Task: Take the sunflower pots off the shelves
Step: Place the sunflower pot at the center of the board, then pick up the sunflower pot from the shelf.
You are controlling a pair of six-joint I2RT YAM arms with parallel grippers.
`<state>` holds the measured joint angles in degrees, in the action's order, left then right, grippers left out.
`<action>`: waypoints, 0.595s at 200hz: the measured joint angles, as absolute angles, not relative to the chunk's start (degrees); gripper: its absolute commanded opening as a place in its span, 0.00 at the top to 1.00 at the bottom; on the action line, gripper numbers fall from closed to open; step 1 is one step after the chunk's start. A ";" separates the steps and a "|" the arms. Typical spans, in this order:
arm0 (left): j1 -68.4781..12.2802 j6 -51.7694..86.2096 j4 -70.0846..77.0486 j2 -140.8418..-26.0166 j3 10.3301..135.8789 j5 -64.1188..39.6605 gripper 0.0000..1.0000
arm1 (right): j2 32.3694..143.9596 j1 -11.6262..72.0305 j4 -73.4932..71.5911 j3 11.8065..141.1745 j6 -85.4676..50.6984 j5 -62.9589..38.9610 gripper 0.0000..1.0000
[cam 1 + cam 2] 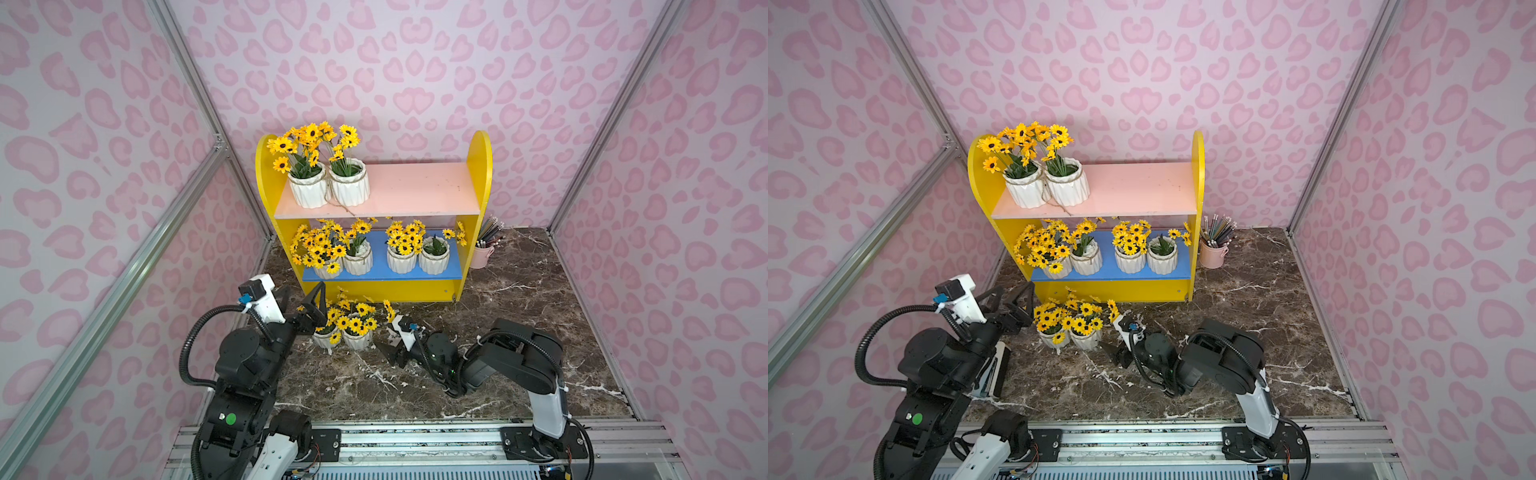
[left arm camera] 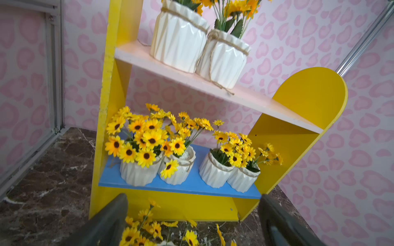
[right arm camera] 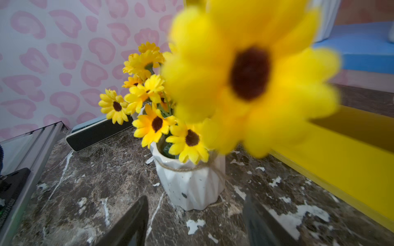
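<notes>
Two sunflower pots sit on the bench right in front of the shelves, six more up on them. Looks like the left hand gapes wide facing the shelves to line up another pot; the right hand, open and empty, sits beside the front pair

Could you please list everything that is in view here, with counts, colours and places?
Tabletop: one, dark marble.
Shelves: one, yellow; at the back wall.
Sunflower pots: eight, white, yellow flowers; two on pink upper board, four on blue lower board, two on tabletop before shelves.
Cup of pencils: one, pink; tabletop, right of shelves.
Flat panel: one, black, white-edged; tabletop's left side.
Left gripper: one, black, open; beside tabletop pots.
Right gripper: one, black, open; facing a tabletop pot.
</notes>
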<state>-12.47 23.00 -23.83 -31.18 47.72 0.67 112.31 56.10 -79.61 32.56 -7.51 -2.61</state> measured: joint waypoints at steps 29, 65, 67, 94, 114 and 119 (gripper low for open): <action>-12.93 19.46 -25.78 -43.00 60.55 0.67 0.01 | 104.73 56.36 -77.14 28.45 -8.73 -0.16 0.15; -14.37 14.33 -30.37 -55.88 77.34 3.20 0.03 | 93.97 57.45 -63.00 31.83 -11.40 2.17 0.10; -14.37 14.13 -30.70 -56.25 77.97 3.33 0.03 | 93.41 57.56 -61.80 32.25 -11.64 2.22 0.10; -14.37 10.31 -34.48 -62.81 89.32 6.09 0.03 | 86.30 58.06 -50.35 34.11 -11.97 4.05 0.06; -14.41 7.94 -37.65 -66.35 94.15 5.91 0.03 | 81.25 57.74 -42.63 34.11 -12.16 6.81 0.06; -14.41 7.57 -38.39 -67.40 95.37 5.28 0.03 | 80.03 57.54 -40.97 34.11 -12.14 7.57 0.05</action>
